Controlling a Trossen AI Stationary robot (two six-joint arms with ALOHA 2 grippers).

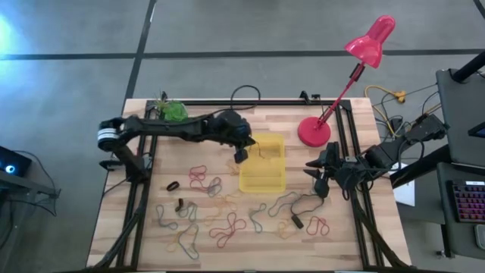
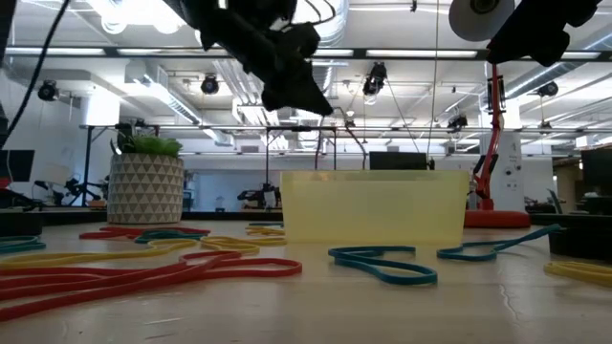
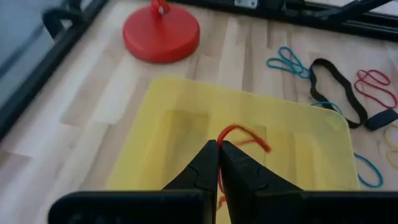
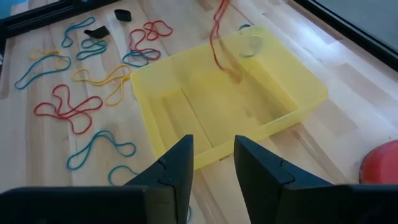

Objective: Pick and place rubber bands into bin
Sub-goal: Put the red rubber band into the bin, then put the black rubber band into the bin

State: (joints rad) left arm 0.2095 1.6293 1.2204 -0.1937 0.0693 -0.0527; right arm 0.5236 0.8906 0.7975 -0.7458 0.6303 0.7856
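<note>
1. The left claw [image 3: 219, 148] is hanging over the yellow bin [image 1: 265, 180], its fingers pressed together and pinching a red rubber band [image 3: 244, 135].
2. The red band is dangling from the fingertips above the bin's inside, not yet resting on its floor.
3. The right claw [image 4: 211, 155] is waiting at the bin's right side, its fingers spread and gripping nothing.
4. The other rubber bands [image 1: 226, 224] are lying scattered on the table [image 1: 364, 250], mostly on the near side of the bin.
5. Judgement: the placing step is in hand. The next move is calling for the left fingers to part over the bin so the band drops inside.
</note>
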